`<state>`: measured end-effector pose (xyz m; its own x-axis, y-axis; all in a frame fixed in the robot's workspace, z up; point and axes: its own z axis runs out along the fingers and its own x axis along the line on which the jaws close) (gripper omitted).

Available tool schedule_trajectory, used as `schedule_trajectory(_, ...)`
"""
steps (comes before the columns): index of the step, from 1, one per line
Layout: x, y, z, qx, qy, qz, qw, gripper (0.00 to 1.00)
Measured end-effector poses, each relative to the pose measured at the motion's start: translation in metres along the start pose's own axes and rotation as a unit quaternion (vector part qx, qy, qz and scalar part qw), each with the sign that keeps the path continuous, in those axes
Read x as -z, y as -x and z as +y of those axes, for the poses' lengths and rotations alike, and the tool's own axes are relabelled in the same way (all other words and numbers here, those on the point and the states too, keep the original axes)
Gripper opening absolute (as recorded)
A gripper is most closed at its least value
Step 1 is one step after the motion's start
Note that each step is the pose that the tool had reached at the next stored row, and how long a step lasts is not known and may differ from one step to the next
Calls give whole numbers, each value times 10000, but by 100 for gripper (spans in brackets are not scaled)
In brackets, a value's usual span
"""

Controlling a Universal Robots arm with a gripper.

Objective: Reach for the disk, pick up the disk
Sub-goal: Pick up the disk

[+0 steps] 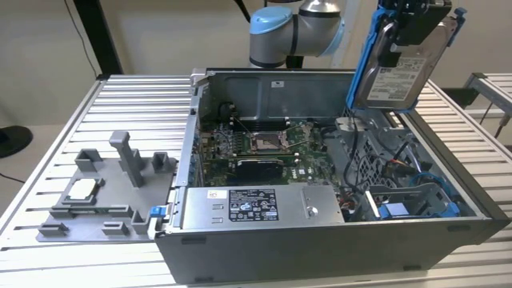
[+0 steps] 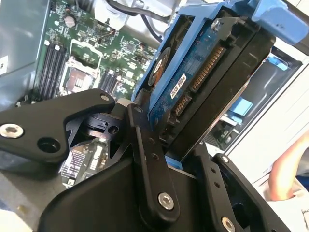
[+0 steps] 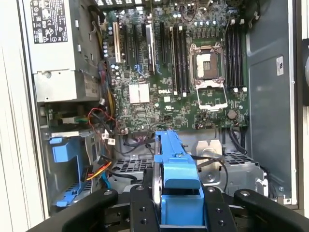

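One disk (image 1: 397,72), silver with a blue frame, hangs clamped in the gripper (image 1: 408,27) above the far right corner of one open computer case (image 1: 336,240). In the second wrist view, black fingers (image 2: 149,169) pinch its lower edge. Inside the case lie one motherboard (image 3: 169,72), one grey power supply (image 1: 260,206) and one blue drive bay (image 1: 416,204). One grey fixture tray (image 1: 96,198) sits at the exterior view's left.

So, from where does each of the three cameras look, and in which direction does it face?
Exterior view: off the arm, above the bench, looking down into the open computer case; the arm holds the disk aloft.
First wrist view: on the wrist, facing down at the motherboard; the claw clamps the disk's blue frame.
Second wrist view: at the wrist, close to the claw, viewing the disk's circuit side.
All three share the disk and motherboard.
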<state>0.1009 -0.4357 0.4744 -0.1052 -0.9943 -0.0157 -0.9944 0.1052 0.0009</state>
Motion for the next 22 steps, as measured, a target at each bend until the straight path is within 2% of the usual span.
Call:
schedule_trajectory(5,-9,-70,-8,0,3,1,10000,0)
schedule_trajectory(9,-15,-157,-17,0,10,2,10000,0)
schedule_trajectory(22,-31,-524,-55,-1,33,4,10000,0)
